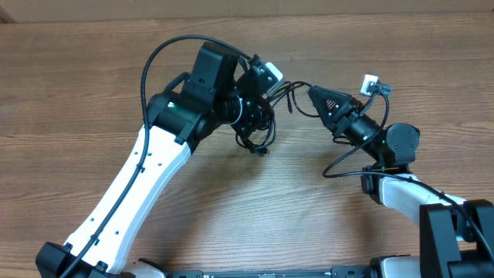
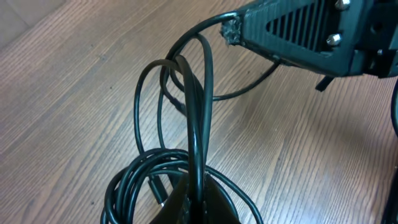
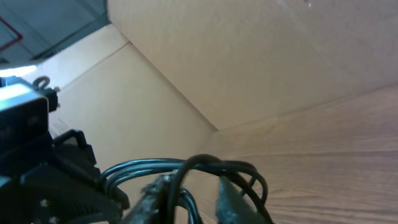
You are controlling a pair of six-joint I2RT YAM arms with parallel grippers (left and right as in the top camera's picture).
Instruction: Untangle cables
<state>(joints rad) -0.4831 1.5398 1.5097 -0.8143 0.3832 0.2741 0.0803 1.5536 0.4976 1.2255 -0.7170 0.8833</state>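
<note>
The cables are thin black cords bunched in loops under my left gripper, in the middle of the wooden table. In the left wrist view my left gripper is shut on one upright strand, with coils of the cables round it. A few strands run right to my right gripper, whose tip touches a strand. In the right wrist view its fingers stand apart, with the cables looped over and between them, not pinched.
A thick black arm cable arcs over the left arm. Another arm cable loops on the table by the right arm. A cardboard wall stands behind the table.
</note>
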